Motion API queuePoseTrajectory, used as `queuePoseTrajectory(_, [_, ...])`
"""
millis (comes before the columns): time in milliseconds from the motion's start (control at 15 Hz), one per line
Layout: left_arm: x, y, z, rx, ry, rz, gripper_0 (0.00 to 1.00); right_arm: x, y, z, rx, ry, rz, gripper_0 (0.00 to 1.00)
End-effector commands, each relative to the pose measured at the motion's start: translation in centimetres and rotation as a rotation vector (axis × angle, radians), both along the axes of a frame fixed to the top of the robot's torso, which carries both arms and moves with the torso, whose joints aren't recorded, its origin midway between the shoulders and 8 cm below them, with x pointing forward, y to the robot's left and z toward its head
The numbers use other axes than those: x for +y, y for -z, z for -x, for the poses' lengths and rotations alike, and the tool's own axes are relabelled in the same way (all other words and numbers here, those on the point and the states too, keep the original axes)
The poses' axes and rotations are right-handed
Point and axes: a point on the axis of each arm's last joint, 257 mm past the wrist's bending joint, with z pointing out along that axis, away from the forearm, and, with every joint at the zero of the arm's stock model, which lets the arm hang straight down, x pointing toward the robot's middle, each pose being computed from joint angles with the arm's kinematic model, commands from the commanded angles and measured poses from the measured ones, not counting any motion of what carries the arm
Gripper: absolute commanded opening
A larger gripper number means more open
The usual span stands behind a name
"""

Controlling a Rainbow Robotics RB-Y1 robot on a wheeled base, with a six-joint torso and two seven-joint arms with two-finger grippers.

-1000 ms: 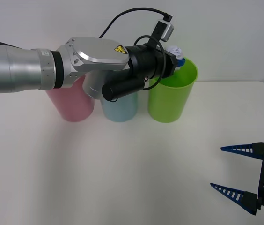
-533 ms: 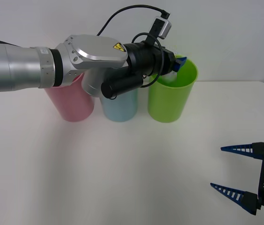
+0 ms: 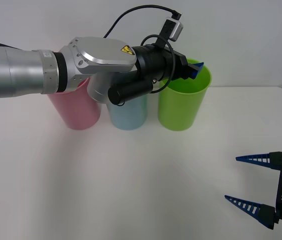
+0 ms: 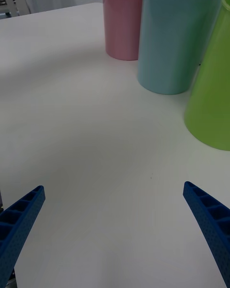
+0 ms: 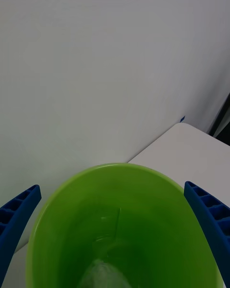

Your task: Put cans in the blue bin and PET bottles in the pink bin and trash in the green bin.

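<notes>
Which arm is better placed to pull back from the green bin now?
The left. Its gripper hangs open over the green bin, with the paper ball already inside. The right gripper waits open, well above the table, far from the bins.

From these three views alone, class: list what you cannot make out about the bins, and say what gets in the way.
- Pink bin: rim and inside, hidden in the front view by the left arm and cut off in the right wrist view.
- Blue bin: its contents, same causes.
- Green bin: its floor, cut off in the left wrist view; the pale shape there, perhaps the trash, is blurred.
- Left gripper: partly behind its wrist, front view.
</notes>
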Motion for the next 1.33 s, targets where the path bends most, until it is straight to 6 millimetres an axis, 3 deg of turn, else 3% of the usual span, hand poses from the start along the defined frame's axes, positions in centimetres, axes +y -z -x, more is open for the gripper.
queuePoseTrajectory(67, [0.0, 0.0, 0.0, 0.0, 0.0, 0.0, 1.0, 0.0, 0.0, 0.0, 0.0, 0.0, 0.0, 1.0])
queuePoseTrajectory(733, [0.0, 0.0, 0.0, 0.0, 0.0, 0.0, 1.0, 0.0, 0.0, 0.0, 0.0, 0.0, 0.0, 1.0])
queuePoseTrajectory(867, [-2.6, -3.2, 1.5, 0.054, 0.098, 0.099, 1.0, 0.0, 0.0, 0.0, 0.0, 0.0, 0.0, 1.0])
queuePoseTrajectory(933, [-3.1, -3.9, 2.4, 0.117, 0.167, 0.158, 1.0, 0.0, 0.0, 0.0, 0.0, 0.0, 0.0, 1.0])
queuePoseTrajectory(1067, [-3.2, -4.4, 3.0, 0.119, 0.193, 0.162, 1.0, 0.0, 0.0, 0.0, 0.0, 0.0, 0.0, 1.0])
queuePoseTrajectory(1333, [-3.5, -8.4, 4.9, 0.118, 0.298, 0.246, 1.0, 0.0, 0.0, 0.0, 0.0, 0.0, 0.0, 1.0])
